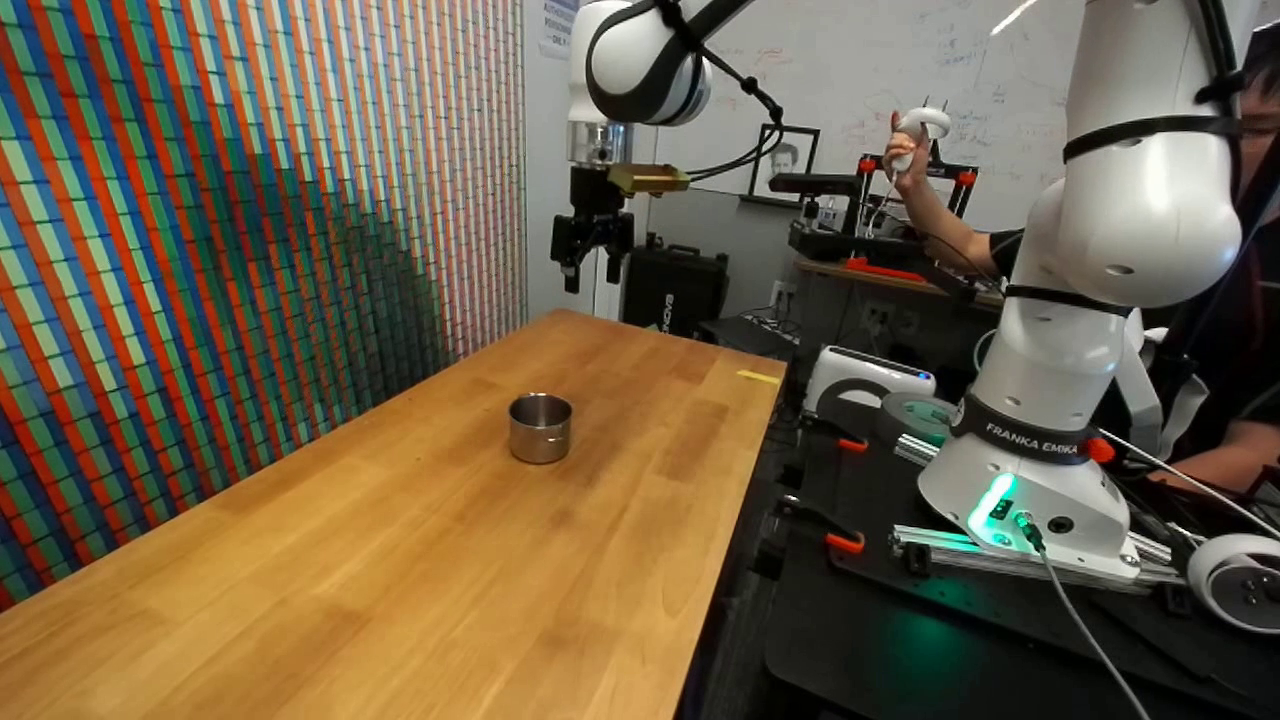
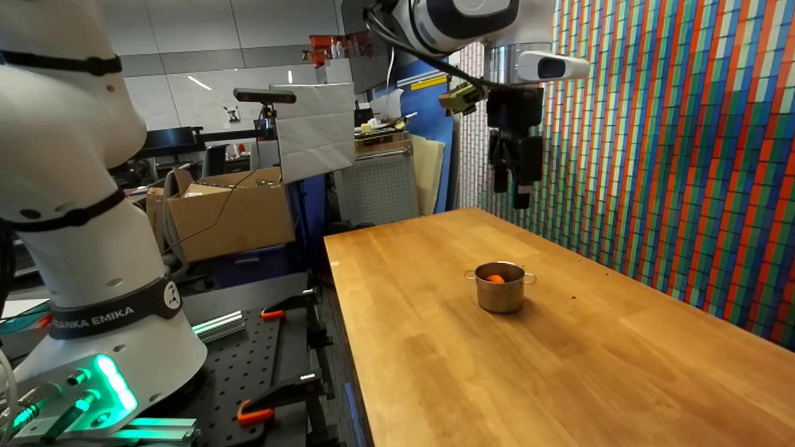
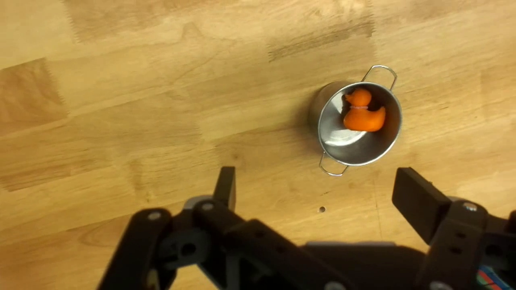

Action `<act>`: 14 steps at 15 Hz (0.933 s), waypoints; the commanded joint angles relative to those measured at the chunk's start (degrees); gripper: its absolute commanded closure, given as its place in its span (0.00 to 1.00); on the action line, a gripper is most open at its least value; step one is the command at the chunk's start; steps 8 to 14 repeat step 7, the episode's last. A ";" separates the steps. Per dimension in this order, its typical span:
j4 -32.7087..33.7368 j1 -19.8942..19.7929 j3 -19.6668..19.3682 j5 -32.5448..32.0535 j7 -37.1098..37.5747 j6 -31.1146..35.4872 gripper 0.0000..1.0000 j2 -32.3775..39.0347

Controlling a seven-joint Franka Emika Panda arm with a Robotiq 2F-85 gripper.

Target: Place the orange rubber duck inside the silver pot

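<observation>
The silver pot (image 3: 356, 155) stands upright on the wooden table, with thin wire handles on two sides. It also shows in both exterior views (image 1: 540, 442) (image 2: 500, 298). The orange rubber duck (image 3: 365, 119) lies inside the pot, against one side of its floor. A bit of the duck (image 2: 495, 279) shows over the rim in an exterior view; in the view that shows the robot base at the right, it is hidden by the pot wall. My gripper (image 3: 316, 181) (image 1: 592, 280) (image 2: 510, 195) is open and empty. It hangs well above the table and the pot.
The wooden table (image 1: 420, 560) ends at a colourful tiled wall (image 1: 300, 220) along its long side. A yellow tape strip (image 1: 757, 377) lies near a table corner. The robot base (image 1: 1020, 500) stands beside the table. A person's hand (image 1: 905, 155) holds a controller behind.
</observation>
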 commanded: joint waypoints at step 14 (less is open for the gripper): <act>3.46 0.27 1.61 -1.61 -0.33 -7.88 0.00 -0.02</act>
